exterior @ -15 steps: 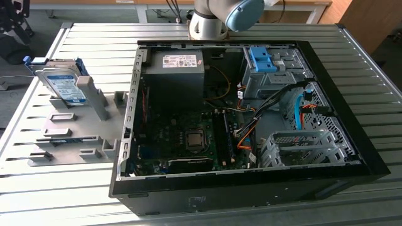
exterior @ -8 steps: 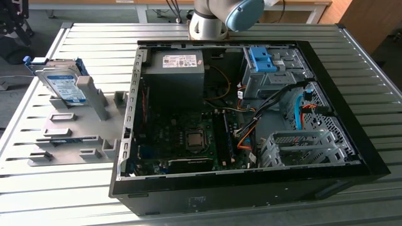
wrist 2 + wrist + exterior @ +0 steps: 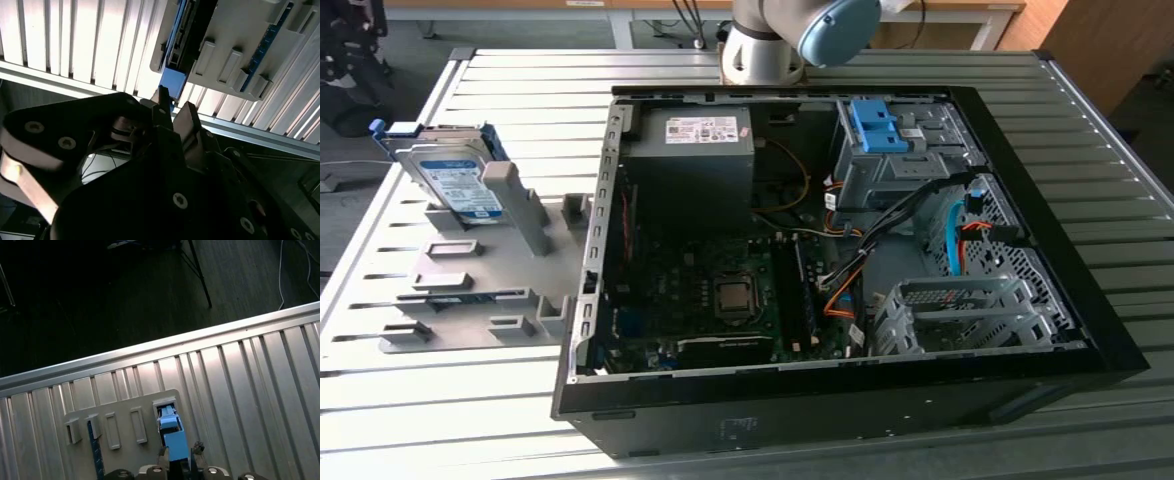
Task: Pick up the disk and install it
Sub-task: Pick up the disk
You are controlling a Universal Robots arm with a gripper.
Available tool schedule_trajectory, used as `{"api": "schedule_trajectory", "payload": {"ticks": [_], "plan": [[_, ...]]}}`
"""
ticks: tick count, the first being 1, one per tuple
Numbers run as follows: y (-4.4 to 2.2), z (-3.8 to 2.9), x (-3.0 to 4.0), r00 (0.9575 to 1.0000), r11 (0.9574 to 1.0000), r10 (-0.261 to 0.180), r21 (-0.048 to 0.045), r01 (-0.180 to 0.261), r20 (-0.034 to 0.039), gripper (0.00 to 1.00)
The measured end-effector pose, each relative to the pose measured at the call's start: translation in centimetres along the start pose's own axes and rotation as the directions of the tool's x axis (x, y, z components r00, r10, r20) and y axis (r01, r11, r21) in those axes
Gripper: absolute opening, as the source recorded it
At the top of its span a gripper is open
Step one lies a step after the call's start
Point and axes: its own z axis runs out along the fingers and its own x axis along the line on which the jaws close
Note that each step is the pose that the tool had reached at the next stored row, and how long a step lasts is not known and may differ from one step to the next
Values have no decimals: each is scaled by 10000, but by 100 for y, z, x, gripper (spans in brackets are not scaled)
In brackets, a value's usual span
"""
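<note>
Exterior view: the disk (image 3: 454, 182) stands on edge in the grey fixture (image 3: 454, 300), at that view's left of the open computer case (image 3: 1107, 340). In the first wrist view my gripper (image 3: 180, 456) hangs pointed at the disk's blue rail, jaws apart and holding nothing.

silver arm joint (image 3: 761, 52) capped pale blue, dark fingers (image 3: 189, 120) on a black, screw-studded body.

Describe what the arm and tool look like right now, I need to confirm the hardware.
In the exterior view the arm is a silver-grey cylindrical joint with a light blue round cap. In the second wrist view the tool has a matte black body with silver screw heads, pale metal link bars and two dark, narrow fingers.
</note>
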Motion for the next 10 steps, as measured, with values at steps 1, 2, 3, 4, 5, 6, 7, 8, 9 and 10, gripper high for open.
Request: {"api": "schedule_trajectory", "payload": {"ticks": [1, 2, 3, 4, 5, 6, 7, 8, 9, 10], "plan": [[0, 0, 0, 10000, 10000, 0, 0, 0, 0, 29], [0, 0, 0, 10000, 10000, 0, 0, 0, 0, 35], [1, 0, 0, 10000, 10000, 0, -1, 0, 0, 41], [1, 2, 0, 10000, 10000, 0, 0, 0, 0, 41], [0, 10, 0, 10000, 10000, -5, 3, 5, 3, 41], [0, 20, 0, 10000, 10000, -43, 2, 43, 2, 47], [-1, 30, 0, 9999, 9999, -153, -2, 153, -4, 47], [-1, 39, 1, 9994, 9994, -346, 0, 346, -10, 47], [-1, 45, 1, 9986, 9986, -524, 6, 524, -16, 47], [-1, 52, 1, 9977, 9977, -681, 28, 681, -18, 47]]}}
